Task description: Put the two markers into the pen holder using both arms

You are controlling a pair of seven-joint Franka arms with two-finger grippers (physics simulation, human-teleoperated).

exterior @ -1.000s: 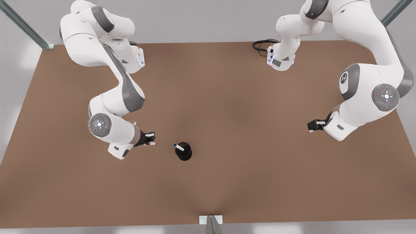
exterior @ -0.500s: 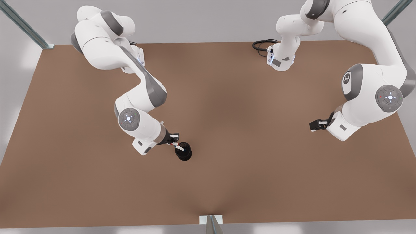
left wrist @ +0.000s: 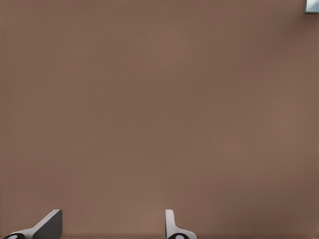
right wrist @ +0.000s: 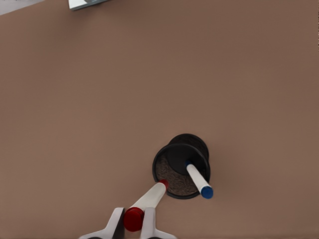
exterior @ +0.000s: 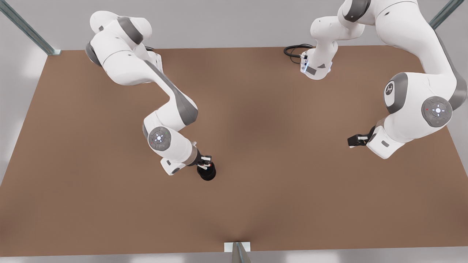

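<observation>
Above the pen holder (right wrist: 181,166), the red marker (right wrist: 146,200) is gripped in the right gripper (right wrist: 133,224), tip at the rim; the blue marker (right wrist: 199,181) stands inside. A tilted release could bounce it out. The left gripper (left wrist: 109,224), jaws open, waits over bare table (exterior: 278,175).

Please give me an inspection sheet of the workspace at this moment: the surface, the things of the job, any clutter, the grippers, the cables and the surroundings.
Surface: brown table, flat.
Job's things: pen holder standing upright; blue marker inside it, leaning on the rim; red marker held over the holder's edge, its far end at the mouth.
Clutter: nothing seen.
Grippers: right gripper shut on the red marker, beside the pen holder; left gripper open, holds nothing, waiting at the front view's right.
Cables: black cable looped beside an arm's base at the far edge.
Surroundings: grey wall, metal frame posts at the corners.
</observation>
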